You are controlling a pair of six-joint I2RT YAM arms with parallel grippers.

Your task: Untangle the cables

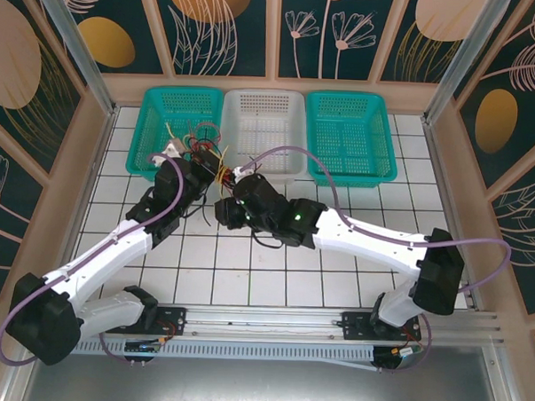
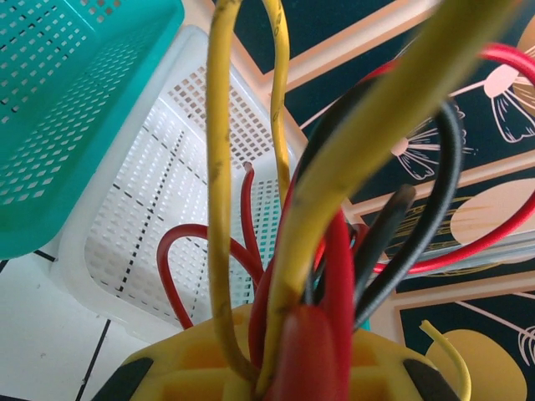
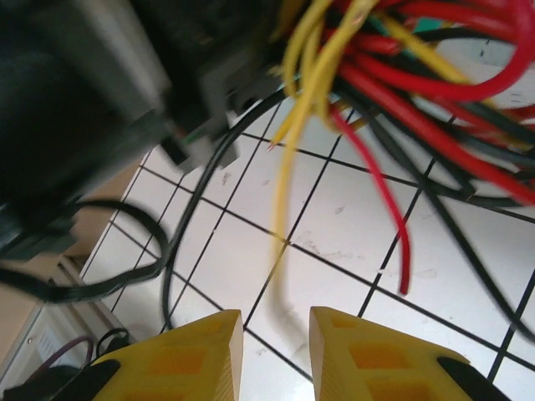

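My left end effector (image 2: pixel 292 359) is clamped on the cables (image 2: pixel 334 217), holding the red, black and yellow bunch above the bench (image 3: pixel 351 209) beside the white basket (image 2: pixel 150 192). My right end effector (image 3: pixel 276 334) stands parted and empty. I'd next pinch the dangling yellow strand (image 3: pixel 288 167) and draw it free.

Cables (image 2: pixel 219 209): red, black, yellow. Left basket (image 1: pixel 160 116): teal. Middle basket (image 1: pixel 264 120): white. Right basket (image 1: pixel 350 137): teal. Tabletop (image 1: pixel 273 272): white tiles, dark grid lines. Wall panels (image 1: pixel 364 27): dark teal, peach floral motifs.
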